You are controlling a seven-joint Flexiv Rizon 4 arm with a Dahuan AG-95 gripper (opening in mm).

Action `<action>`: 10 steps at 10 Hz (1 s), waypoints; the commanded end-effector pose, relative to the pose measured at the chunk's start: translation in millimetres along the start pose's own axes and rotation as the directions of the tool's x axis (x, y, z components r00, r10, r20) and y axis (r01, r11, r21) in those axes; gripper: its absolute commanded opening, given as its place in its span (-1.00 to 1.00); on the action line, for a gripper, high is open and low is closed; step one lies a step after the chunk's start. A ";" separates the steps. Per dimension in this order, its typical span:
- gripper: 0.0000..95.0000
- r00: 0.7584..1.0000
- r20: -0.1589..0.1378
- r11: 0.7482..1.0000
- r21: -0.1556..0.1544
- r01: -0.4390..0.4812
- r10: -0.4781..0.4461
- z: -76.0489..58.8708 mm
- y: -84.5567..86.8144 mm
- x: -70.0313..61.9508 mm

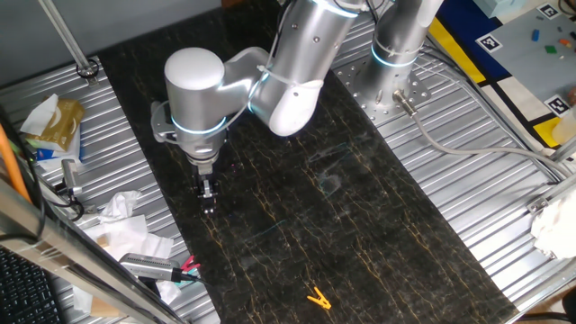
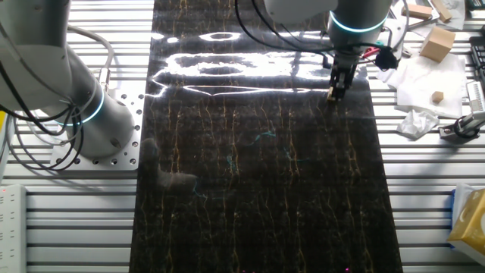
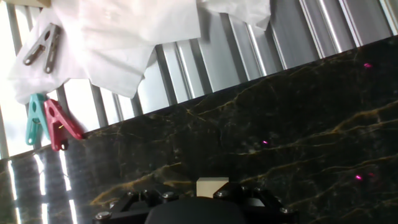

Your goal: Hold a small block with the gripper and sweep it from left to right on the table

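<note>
My black gripper point(image 1: 208, 203) hangs straight down from the silver-white arm with its tip at the table point(image 1: 360, 207), close to the slab's left edge. From the other fixed view the gripper point(image 2: 333, 94) is near the slab's far right corner, with a pale tan speck at its tip. In the hand view the small block point(image 3: 211, 185), a pale tan cube, sits squeezed between the jaws just above the black, gold-veined table point(image 3: 298, 124). The gripper is shut on it.
A yellow clip point(image 1: 317, 298) lies on the slab near its front end. Crumpled white paper point(image 1: 121, 220) and a red peg point(image 3: 59, 124) lie on the ribbed metal beside the gripper. A second arm's base point(image 1: 396, 54) stands at the slab's far end.
</note>
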State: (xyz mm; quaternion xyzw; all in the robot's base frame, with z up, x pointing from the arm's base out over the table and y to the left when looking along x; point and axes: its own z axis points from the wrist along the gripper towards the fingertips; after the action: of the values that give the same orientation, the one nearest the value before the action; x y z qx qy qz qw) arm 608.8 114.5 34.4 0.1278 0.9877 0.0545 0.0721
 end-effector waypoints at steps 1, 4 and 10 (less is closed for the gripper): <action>0.20 1.000 0.005 1.000 0.000 -0.002 0.002 0.3 1.2 0.2; 0.20 1.000 0.011 1.000 0.000 -0.006 0.006 0.8 5.2 2.4; -1.00 1.000 0.010 1.000 0.009 -0.001 0.001 1.0 5.6 2.8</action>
State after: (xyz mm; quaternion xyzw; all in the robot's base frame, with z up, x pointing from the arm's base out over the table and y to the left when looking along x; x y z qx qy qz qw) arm 607.5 120.9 33.8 0.1291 0.9874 0.0496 0.0764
